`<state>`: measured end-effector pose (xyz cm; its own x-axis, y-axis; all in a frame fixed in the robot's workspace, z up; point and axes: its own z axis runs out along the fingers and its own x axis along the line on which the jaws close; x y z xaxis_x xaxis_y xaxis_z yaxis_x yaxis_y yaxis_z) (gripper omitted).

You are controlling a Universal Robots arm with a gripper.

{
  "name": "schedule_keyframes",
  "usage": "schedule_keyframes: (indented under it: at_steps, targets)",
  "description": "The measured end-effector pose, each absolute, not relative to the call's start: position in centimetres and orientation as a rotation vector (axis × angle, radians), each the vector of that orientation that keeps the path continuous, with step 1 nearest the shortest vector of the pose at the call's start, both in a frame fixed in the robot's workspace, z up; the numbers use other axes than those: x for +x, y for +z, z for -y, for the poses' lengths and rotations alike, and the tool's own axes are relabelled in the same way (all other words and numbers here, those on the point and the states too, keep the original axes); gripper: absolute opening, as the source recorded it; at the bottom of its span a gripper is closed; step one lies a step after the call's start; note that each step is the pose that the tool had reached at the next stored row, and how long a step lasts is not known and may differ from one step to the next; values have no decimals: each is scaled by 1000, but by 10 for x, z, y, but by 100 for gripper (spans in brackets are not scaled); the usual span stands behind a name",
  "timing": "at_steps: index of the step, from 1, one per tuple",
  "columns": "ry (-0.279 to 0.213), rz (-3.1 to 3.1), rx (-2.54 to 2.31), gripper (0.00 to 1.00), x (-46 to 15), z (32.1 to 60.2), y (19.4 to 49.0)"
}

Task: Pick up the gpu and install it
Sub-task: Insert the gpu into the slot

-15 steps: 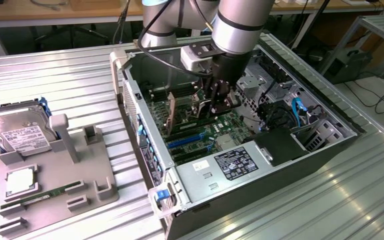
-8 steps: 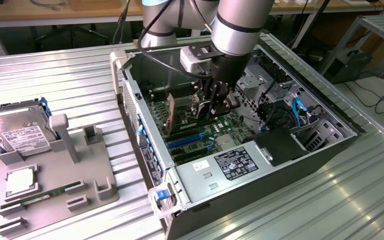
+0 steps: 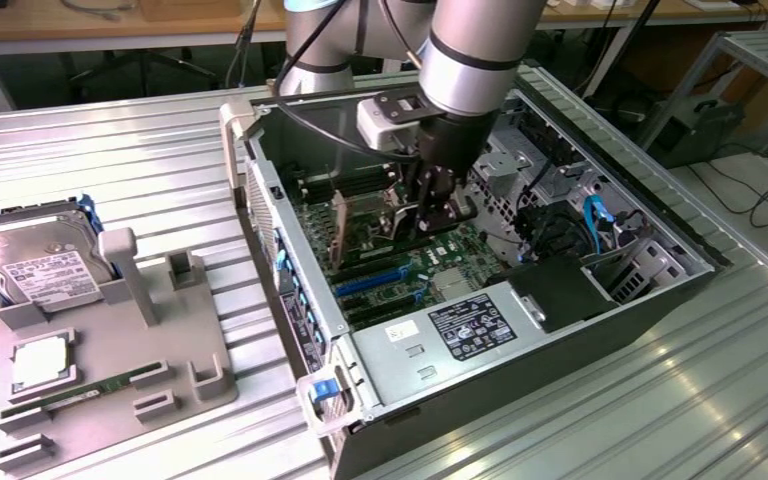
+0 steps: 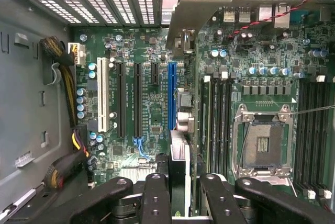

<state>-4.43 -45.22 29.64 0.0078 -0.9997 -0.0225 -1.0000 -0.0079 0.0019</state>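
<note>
My gripper [image 3: 427, 212] reaches down into the open computer case [image 3: 651, 250] and is shut on the gpu [image 3: 357, 228], held edge-on and upright above the motherboard [image 3: 418, 265]. In the wrist view the gpu [image 4: 179, 169] runs as a thin dark card between the two black fingers [image 4: 157, 198], with my gripper [image 4: 186, 199] clamped on its near end. Its pale metal bracket [image 4: 180, 9] lies at the far end against the case's rear slot openings. The card stands right beside the long blue slot [image 4: 171, 96]; whether it touches the slot I cannot tell.
A grey fixture [image 3: 157, 350] at the exterior view's left holds a silver hard drive [image 3: 37, 262], a processor chip [image 3: 40, 362] and a green memory stick [image 3: 91, 390]. Inside the case are the power supply [image 3: 471, 325], the empty processor socket [image 4: 260, 143] and yellow-black cables [image 4: 65, 85].
</note>
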Motion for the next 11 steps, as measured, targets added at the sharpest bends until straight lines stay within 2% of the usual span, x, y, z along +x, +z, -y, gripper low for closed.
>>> schedule_keyframes:
  at_steps: [11]
  targets:
    - [27, -2202, -2220, 27, -49, 452, 291]
